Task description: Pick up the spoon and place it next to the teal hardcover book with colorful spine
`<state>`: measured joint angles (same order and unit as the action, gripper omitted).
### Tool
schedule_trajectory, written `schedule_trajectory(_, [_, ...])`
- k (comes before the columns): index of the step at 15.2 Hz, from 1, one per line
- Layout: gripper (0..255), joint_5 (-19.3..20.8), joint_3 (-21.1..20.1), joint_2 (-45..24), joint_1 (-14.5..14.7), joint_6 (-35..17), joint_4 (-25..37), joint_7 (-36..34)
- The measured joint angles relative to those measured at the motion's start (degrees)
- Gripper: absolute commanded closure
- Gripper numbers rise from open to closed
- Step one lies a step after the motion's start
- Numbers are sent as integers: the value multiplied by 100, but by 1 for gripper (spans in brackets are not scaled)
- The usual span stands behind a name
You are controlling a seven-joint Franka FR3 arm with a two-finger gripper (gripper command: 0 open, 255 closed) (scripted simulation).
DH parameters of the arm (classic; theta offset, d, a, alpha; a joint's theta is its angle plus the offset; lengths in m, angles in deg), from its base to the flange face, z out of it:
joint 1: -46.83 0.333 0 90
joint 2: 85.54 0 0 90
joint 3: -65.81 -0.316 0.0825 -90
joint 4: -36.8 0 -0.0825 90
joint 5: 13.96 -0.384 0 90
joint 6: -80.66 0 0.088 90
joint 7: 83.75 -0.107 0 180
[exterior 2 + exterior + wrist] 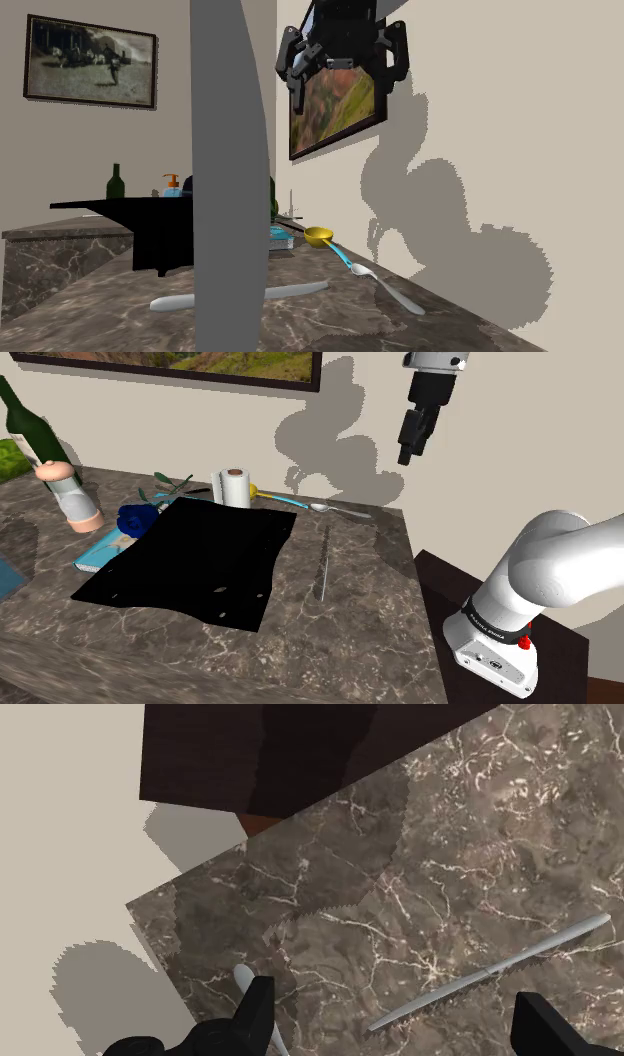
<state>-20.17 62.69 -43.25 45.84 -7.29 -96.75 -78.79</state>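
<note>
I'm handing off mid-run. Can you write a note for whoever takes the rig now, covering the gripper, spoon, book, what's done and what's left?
Gripper: open and empty, high above the counter, roughly over the spoon.
Spoon: lies flat near the wall edge, just past the yellow scoop; not grasped.
Teal book: lies flat at the shoulder view's left, just left of the black area, with a blue object on it.
Done: nothing yet.
Left: descend, grasp the spoon, carry it across and set it beside the book.
</note>
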Motion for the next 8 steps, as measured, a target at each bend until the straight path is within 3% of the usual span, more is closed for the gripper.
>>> schedule_trajectory(8, [0,405,-83,-1055,3,-891,-54,399])
